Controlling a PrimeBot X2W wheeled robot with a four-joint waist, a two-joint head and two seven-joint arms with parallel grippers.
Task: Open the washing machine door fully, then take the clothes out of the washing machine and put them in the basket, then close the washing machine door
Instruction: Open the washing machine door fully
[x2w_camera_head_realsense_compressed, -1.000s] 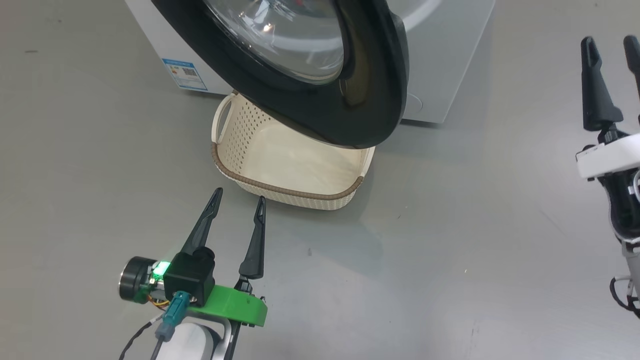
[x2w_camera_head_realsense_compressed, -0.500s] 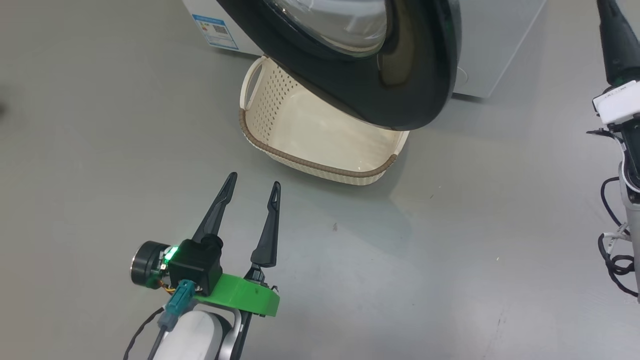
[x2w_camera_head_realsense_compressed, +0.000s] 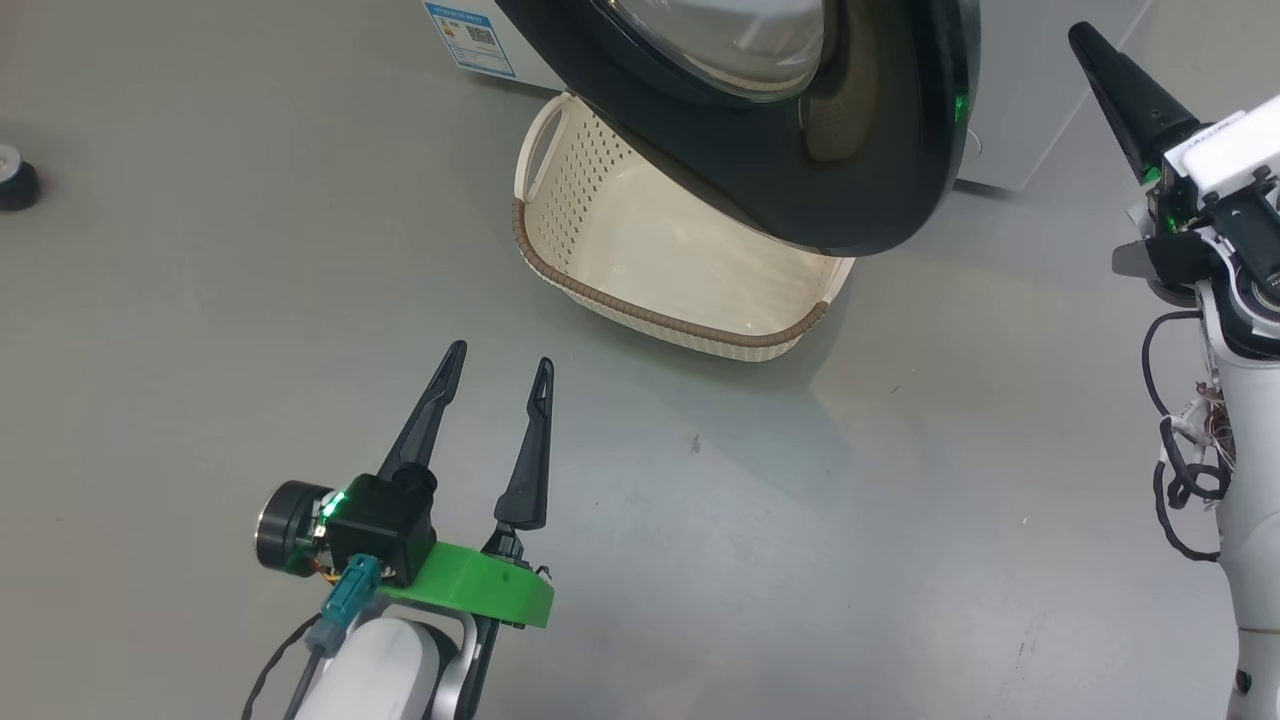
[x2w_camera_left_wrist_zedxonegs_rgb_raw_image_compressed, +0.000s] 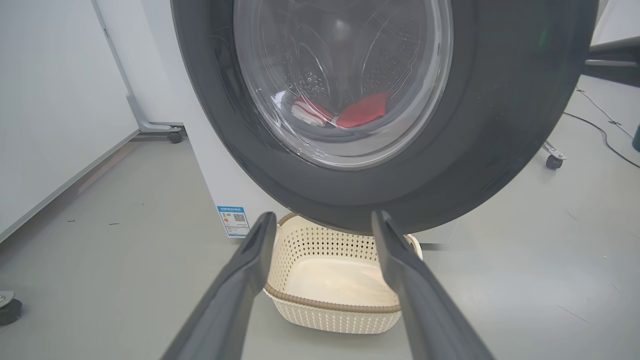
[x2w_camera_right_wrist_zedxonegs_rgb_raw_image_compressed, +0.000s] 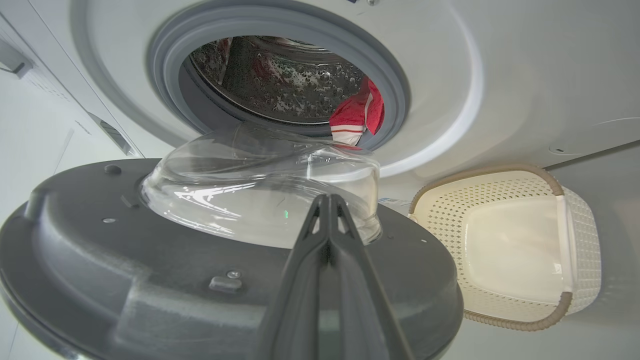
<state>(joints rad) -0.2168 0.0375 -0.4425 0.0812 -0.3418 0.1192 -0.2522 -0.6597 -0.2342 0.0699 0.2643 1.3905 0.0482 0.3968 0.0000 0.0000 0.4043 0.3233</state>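
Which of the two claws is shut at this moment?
The right claw: its two fingers meet at the tips. The left claw has its fingers spread apart.

The smooth grey floor (x2w_camera_head_realsense_compressed: 900, 520) carries the washing machine (x2w_camera_head_realsense_compressed: 1035, 90) at top centre, the basket (x2w_camera_head_realsense_compressed: 640, 308) just in front, and a small black object (x2w_camera_head_realsense_compressed: 15, 182) at upper left.

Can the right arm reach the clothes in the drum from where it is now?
Probably not cleanly: the washing machine door is only partly open, and its glass bowl sits between the right gripper, fingers shut, and the clothes.
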